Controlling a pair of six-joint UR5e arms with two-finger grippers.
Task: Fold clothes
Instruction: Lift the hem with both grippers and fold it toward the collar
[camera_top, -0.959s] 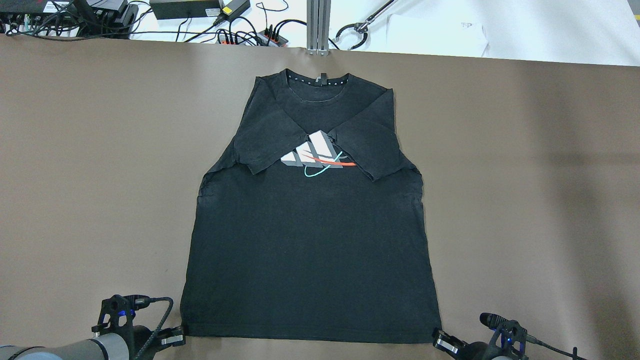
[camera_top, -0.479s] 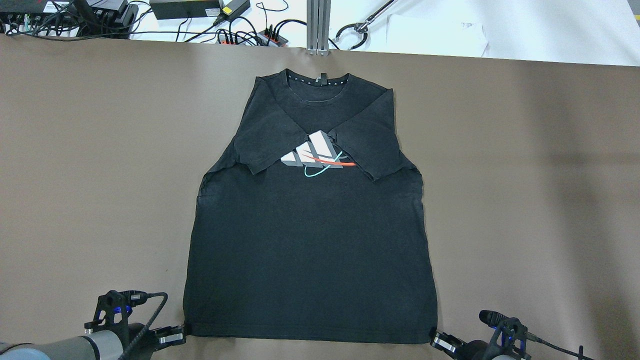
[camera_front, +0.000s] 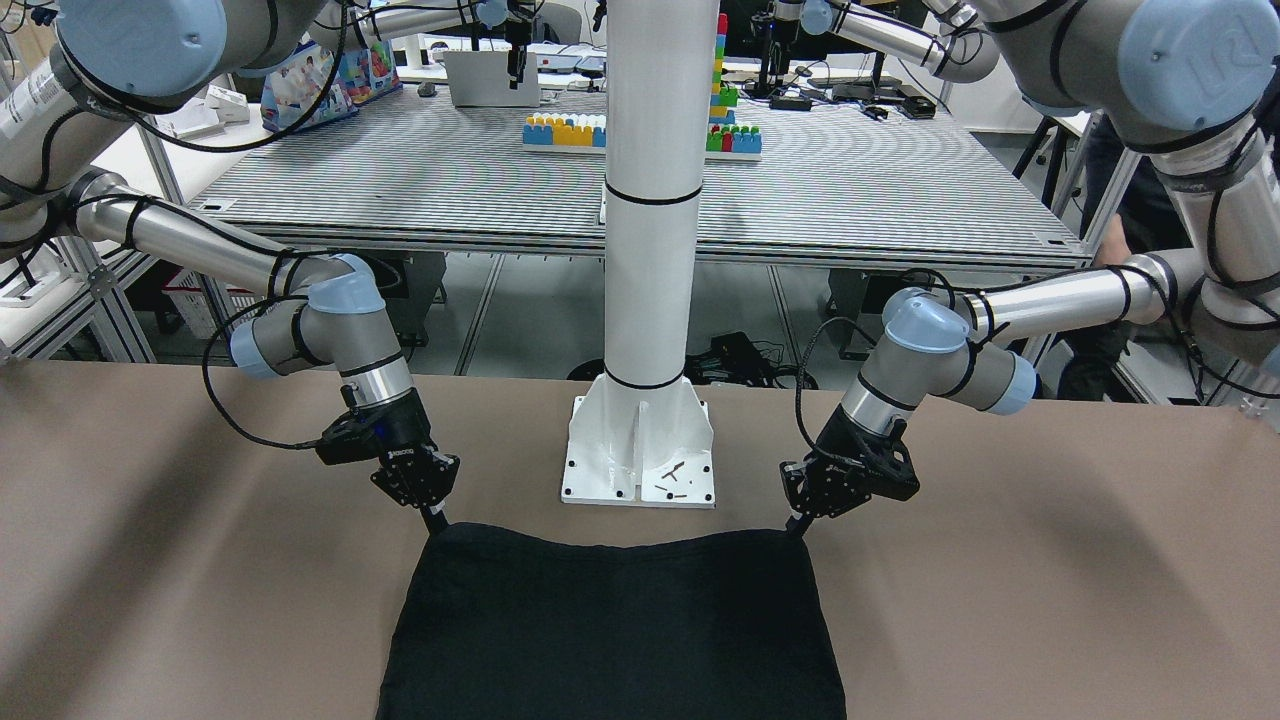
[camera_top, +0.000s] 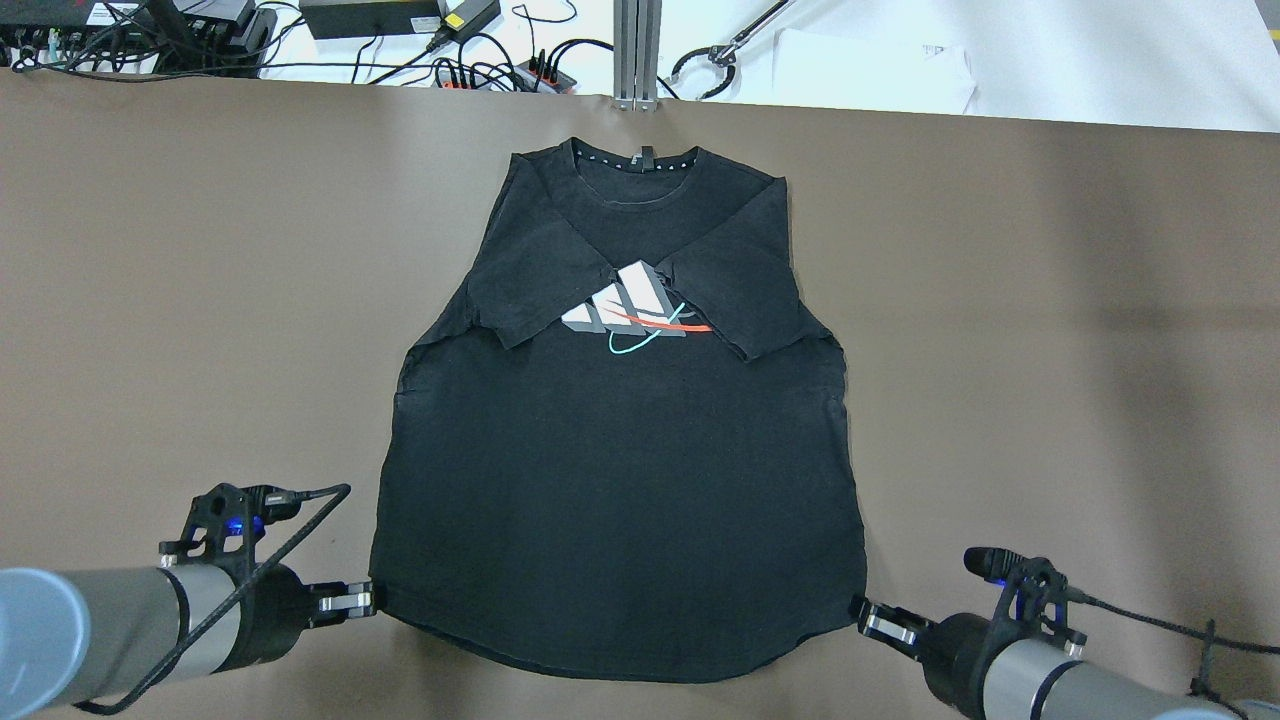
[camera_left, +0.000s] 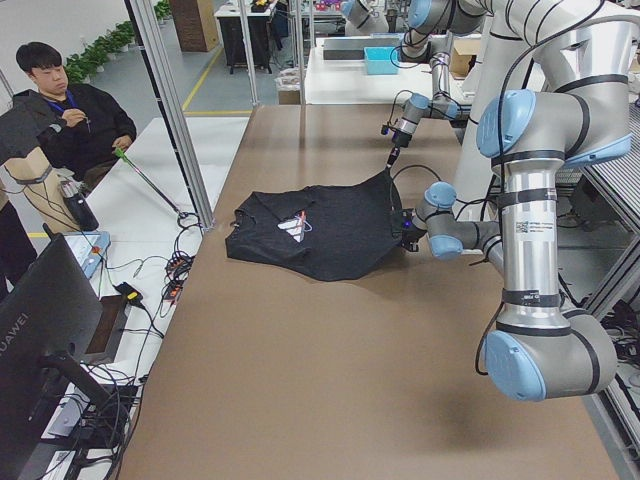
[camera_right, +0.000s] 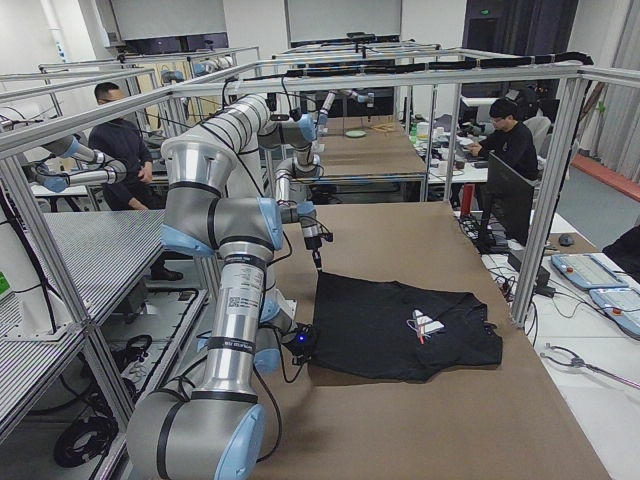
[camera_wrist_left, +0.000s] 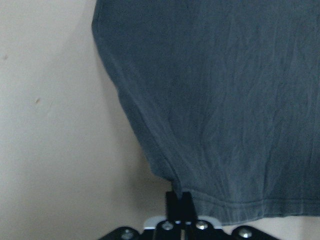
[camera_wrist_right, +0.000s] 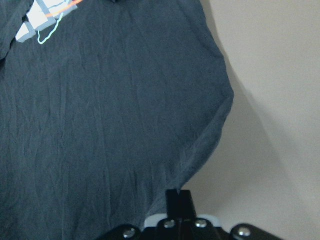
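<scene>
One black T-shirt (camera_top: 620, 470) is lying front-up on the middle of the brown table (camera_top: 150, 300), its collar pointing at the far edge and its hem facing the robot. Both short sleeves are lying folded inward across the chest, their ends nearly meeting over a grey, white, red and teal printed logo (camera_top: 630, 312). The two hem corners are being held well off the table, and the hem between them is sagging in a curve toward the robot.

The left gripper (camera_top: 370, 600) is pinching the hem corner on its own side. Its wrist view is showing the dark fingers (camera_wrist_left: 172, 205) pressed together on the stitched edge. The right gripper (camera_top: 858, 608) is clamping the opposite corner in the same manner, its fingers (camera_wrist_right: 175, 202) closed on the cloth. Both arms are reaching in low from the robot's side.

Behind the hem, in the front-facing view, a white pole (camera_front: 650, 200) is standing on its base plate (camera_front: 640, 455), which is narrower than the shirt. Cables and power adapters (camera_top: 480, 60) are lying beyond the table's far edge, and a person in dark clothing (camera_left: 70, 110) is sitting on that side.
</scene>
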